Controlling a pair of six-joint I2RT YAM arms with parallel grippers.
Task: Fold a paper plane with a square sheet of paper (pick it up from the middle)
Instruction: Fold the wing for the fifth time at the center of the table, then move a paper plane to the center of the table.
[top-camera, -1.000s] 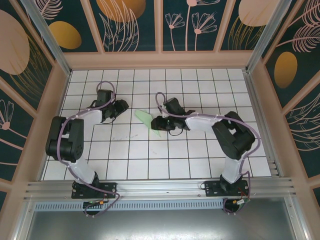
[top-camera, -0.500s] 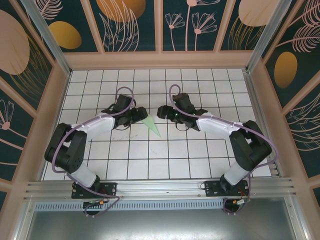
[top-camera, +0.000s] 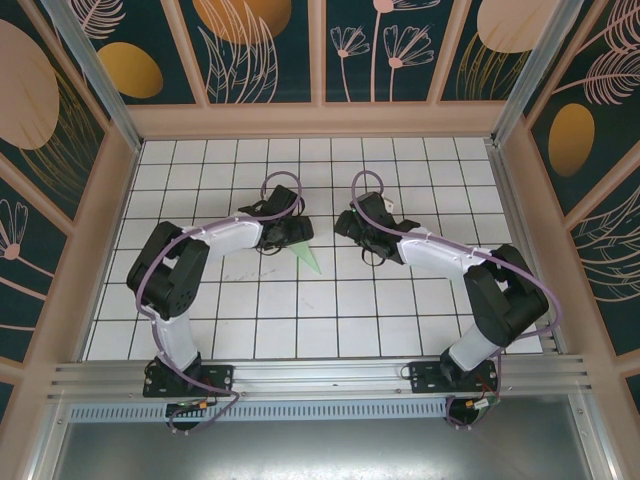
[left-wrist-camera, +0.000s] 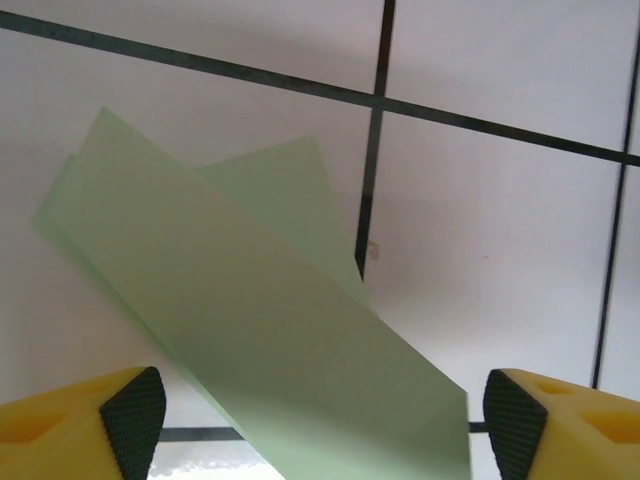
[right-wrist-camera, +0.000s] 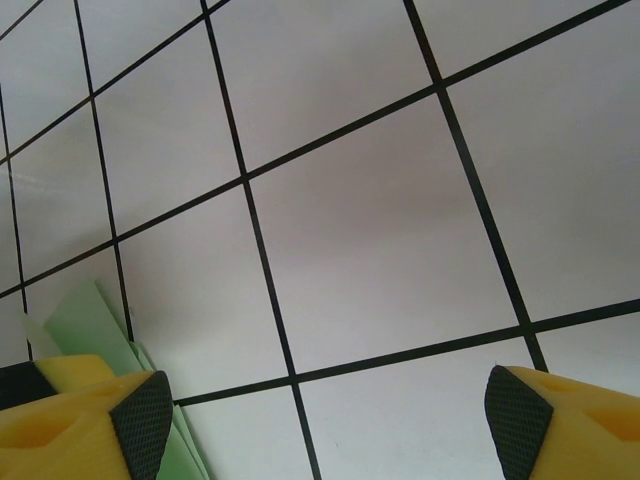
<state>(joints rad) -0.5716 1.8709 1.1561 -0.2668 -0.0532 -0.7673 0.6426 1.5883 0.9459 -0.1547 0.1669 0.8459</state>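
The square sheet of paper is folded into a slim mint-green paper plane (top-camera: 309, 261) lying on the white grid table, its point toward the near edge. My left gripper (top-camera: 294, 235) hovers over its wide far end, jaws open. In the left wrist view the paper plane (left-wrist-camera: 250, 320) lies slanted between the spread black pads (left-wrist-camera: 135, 415), apart from both, and the left gripper (left-wrist-camera: 325, 425) is open. My right gripper (top-camera: 349, 223) stands one tile to the right of the paper, open. In the right wrist view the right gripper (right-wrist-camera: 328, 425) is over bare tiles, with the paper plane (right-wrist-camera: 88, 322) at the lower left.
The white grid table (top-camera: 400, 300) is boxed in by wooden-framed walls (top-camera: 320, 120) at the back and on both sides. An aluminium rail (top-camera: 320, 375) with the arm bases runs along the near edge. Bare tiles lie in front of the paper.
Both grippers have opened. The left gripper swept right to the paper's far end. The right gripper let go of the paper and drew back to the right; the plane now lies flat.
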